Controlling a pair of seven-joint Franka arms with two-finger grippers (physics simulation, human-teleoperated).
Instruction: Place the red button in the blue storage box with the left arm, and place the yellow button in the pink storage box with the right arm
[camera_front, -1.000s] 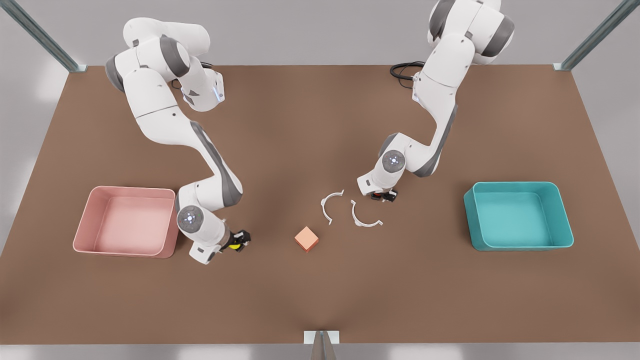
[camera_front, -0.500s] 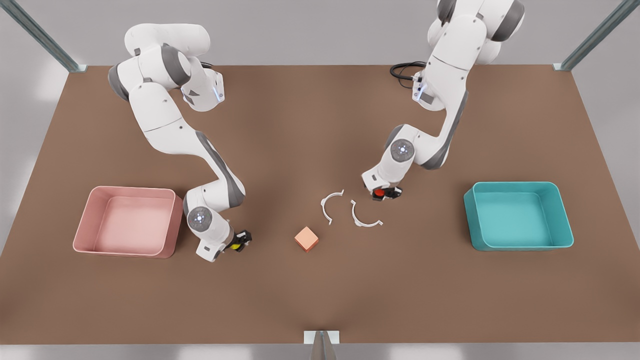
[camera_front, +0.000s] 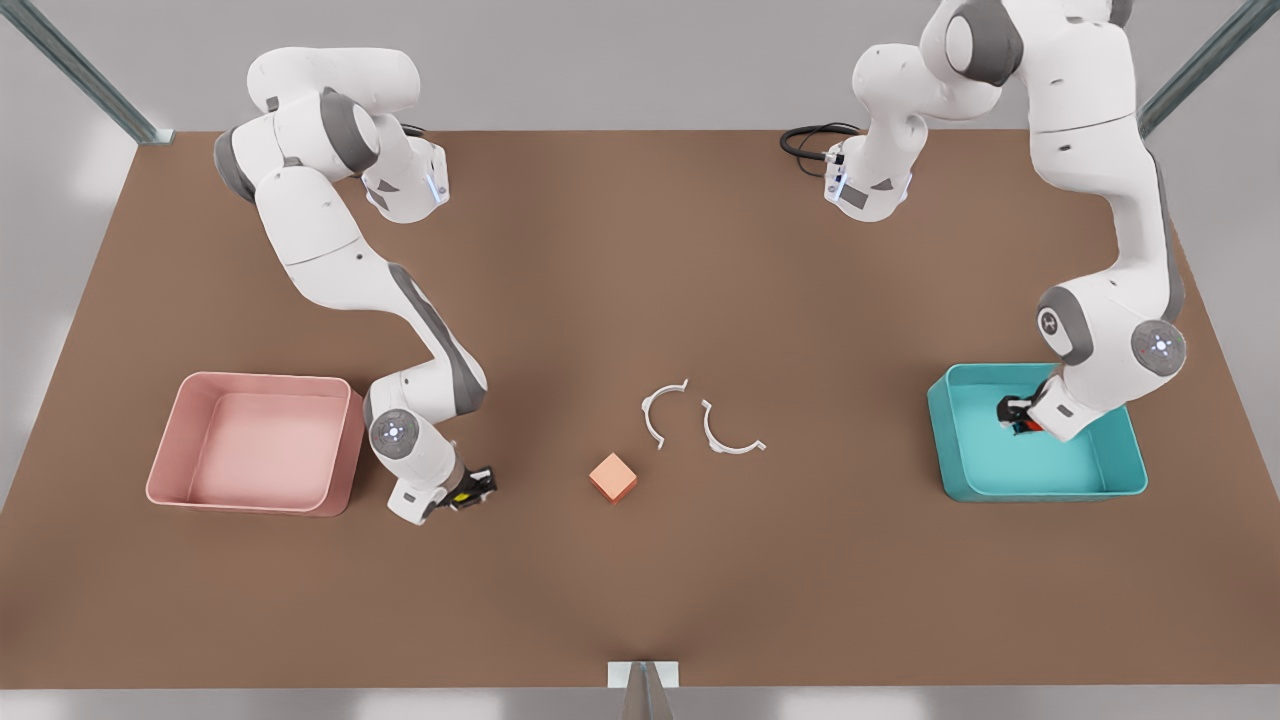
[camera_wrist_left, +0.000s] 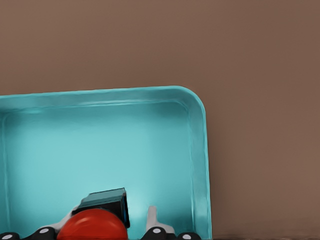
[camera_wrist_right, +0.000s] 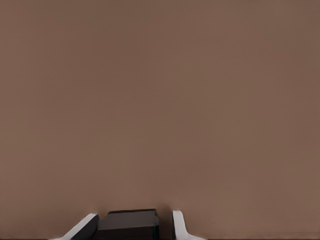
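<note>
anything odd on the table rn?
Two loose white half-ring pieces lie mid-table, open and apart, like a broken ring. A small orange cube sits tilted near them. Nothing else stands out.

The bench (camera_front: 640, 250) has a matt, even brown top, smooth with no grain. The blue storage box (camera_front: 1120, 480) looks like moulded plastic, smooth with a soft sheen along its rim, paler inside. The pink storage box (camera_front: 170, 440) at 9 o'clock shares that satiny plastic look. The red button (camera_wrist_left: 92, 227) has a glossy cap on a dull black base. The salmon cube (camera_front: 613, 477) is flat and matt. Both arms wear glossy white shells with grey joints. The corner posts (camera_front: 85, 75) look like brushed metal.
</note>
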